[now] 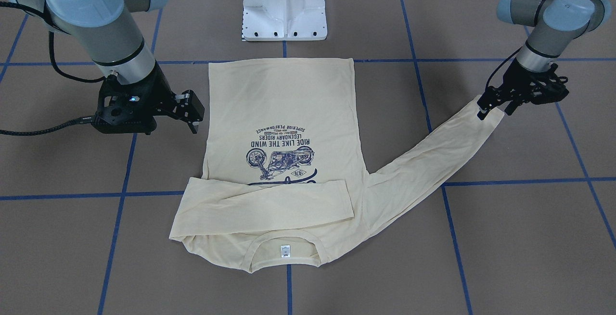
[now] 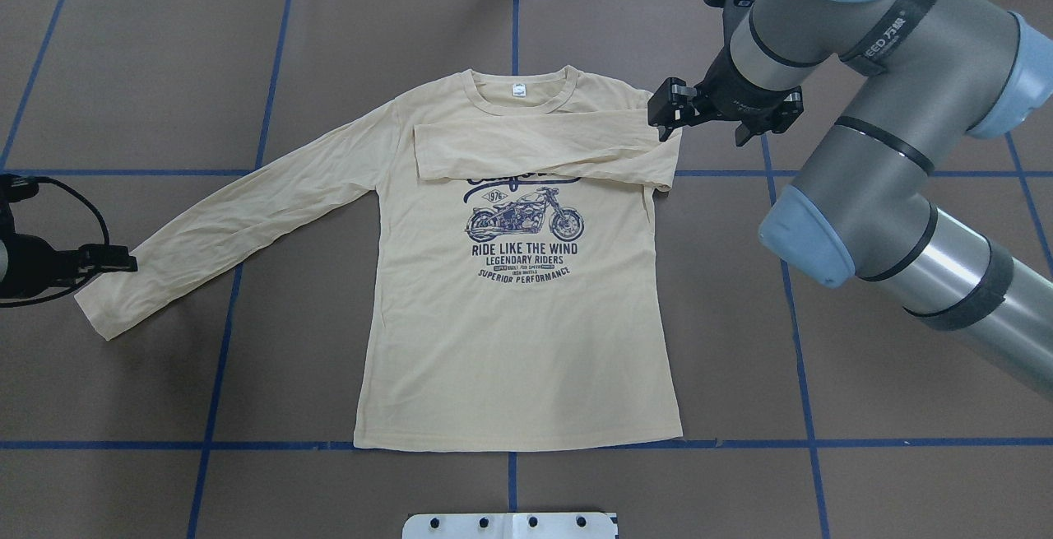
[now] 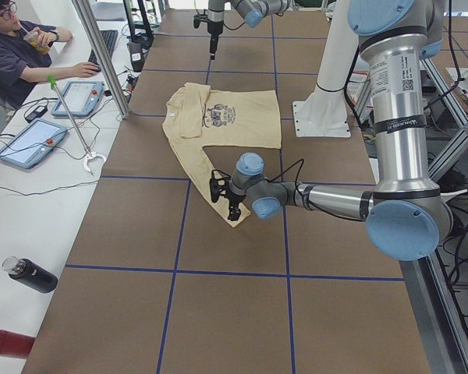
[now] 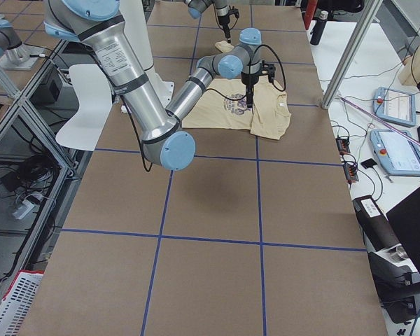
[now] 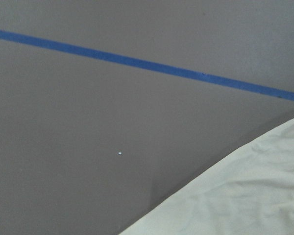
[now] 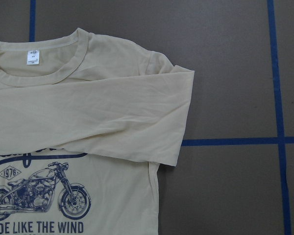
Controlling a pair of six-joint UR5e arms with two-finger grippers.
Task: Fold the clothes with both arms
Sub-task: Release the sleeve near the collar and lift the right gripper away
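- T-shirt (image 2: 518, 358): soft matt knit cloth, faintly creased; flat matt navy print (image 2: 524, 222).
- Table cover (image 2: 740, 341): dull brown, paper-like, smooth; blue tape lines (image 2: 740, 443) slightly shinier.
- Right arm (image 2: 897, 103): satin grey metal tubes; smooth pale blue plastic caps (image 2: 802, 234).
- Cable (image 1: 48, 127): black braided sheath.
- Pedestal base (image 1: 284, 17): smooth white, mildly glossy.

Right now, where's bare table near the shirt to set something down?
Free: the strip between shirt hem and white pedestal base; the wedge between outstretched sleeve and torso. Crowded: left claw at the cuff, right claw by the folded sleeve.

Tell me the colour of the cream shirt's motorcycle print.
Navy motorcycle print; right wrist view shows best.
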